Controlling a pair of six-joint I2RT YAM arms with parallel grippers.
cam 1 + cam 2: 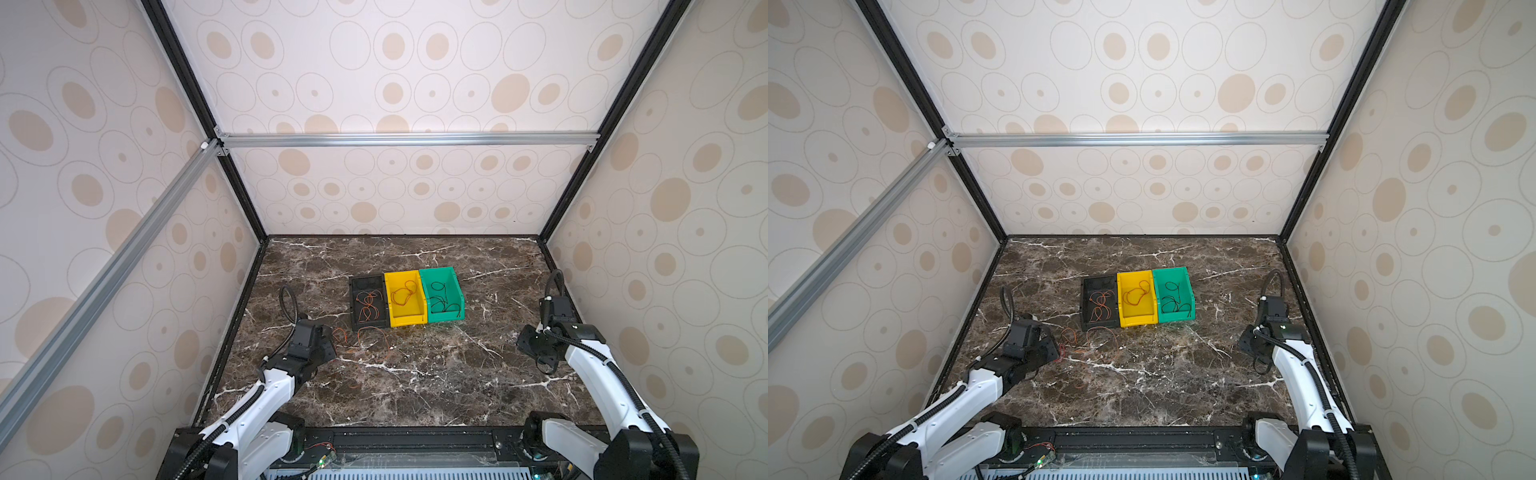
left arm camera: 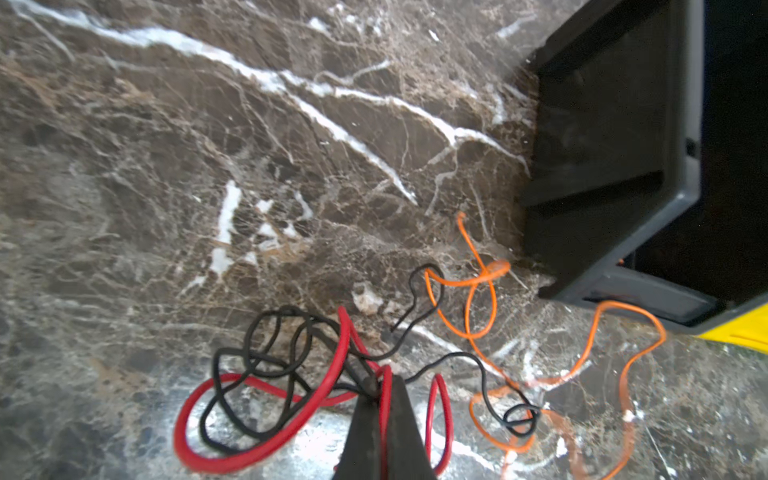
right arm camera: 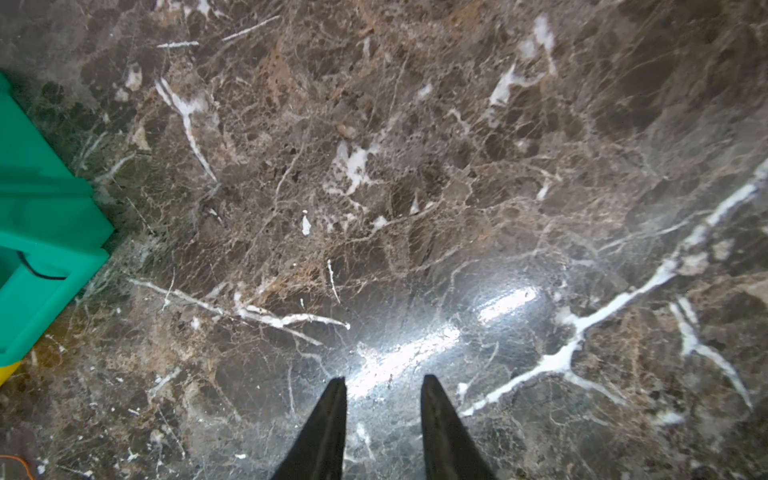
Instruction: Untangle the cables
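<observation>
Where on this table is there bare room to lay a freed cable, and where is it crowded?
Bare marble lies between the green bin and the open right claw, and along the base rail. It is crowded in front of the black bin, where the cables sprawl and the left claw is shut on the red cable.

The left arm (image 1: pixel 266 386) is reaching forward and inward from the near left corner, its left gripper (image 2: pixel 380 390) angling downward with the jaws pressing together on a red cable (image 2: pixel 347 332). The right arm (image 1: pixel 590 361) is stretching forward along the right side, its right gripper (image 3: pixel 382 380) hanging with fingers (image 3: pixel 328 419) parted, holding nothing.
</observation>
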